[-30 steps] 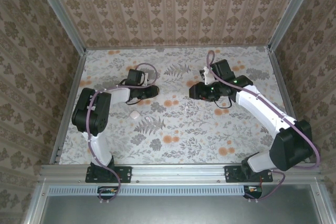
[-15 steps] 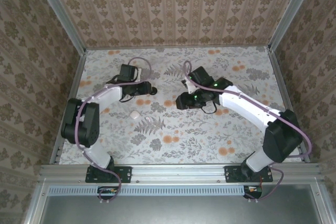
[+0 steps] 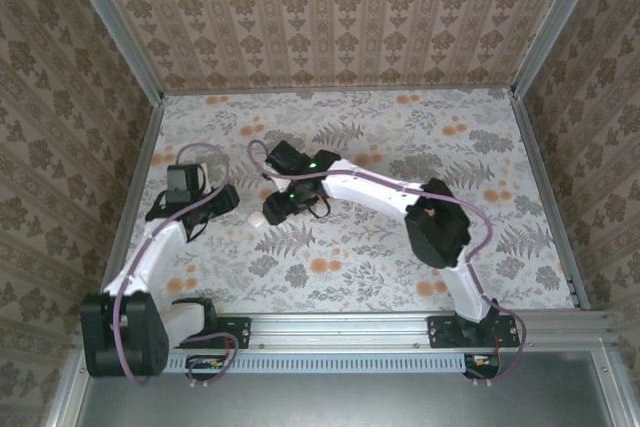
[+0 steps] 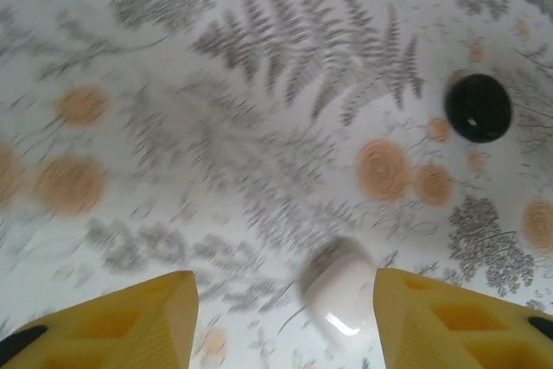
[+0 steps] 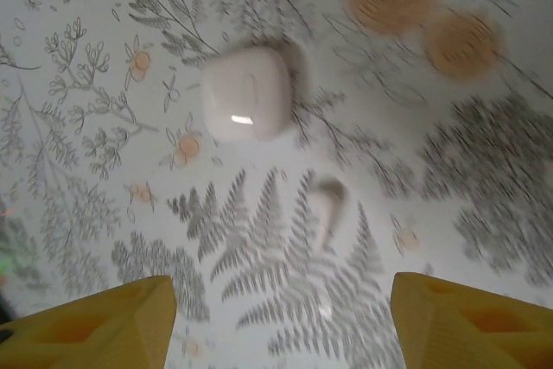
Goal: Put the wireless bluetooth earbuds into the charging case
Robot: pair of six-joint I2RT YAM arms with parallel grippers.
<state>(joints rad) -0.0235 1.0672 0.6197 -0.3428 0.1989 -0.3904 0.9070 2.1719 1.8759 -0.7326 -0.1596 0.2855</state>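
Earbud point(image 5: 329, 205) lying loose on the floral-print desk point(image 5: 78, 84), just beside the charging case point(image 5: 246, 92).
It is small, pale and blurred, with a short stem; the case is a smooth, rounded white shell. The left fingers point(image 4: 130, 326) and right fingers point(image 5: 104, 326), yellow wedge shapes, stand apart and hold nothing.

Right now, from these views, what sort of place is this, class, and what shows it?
Probably a lab robot test cell, not a home: the left arm and right arm are bolted to an aluminium rail, and wallpapered walls box in a floral-printed table.
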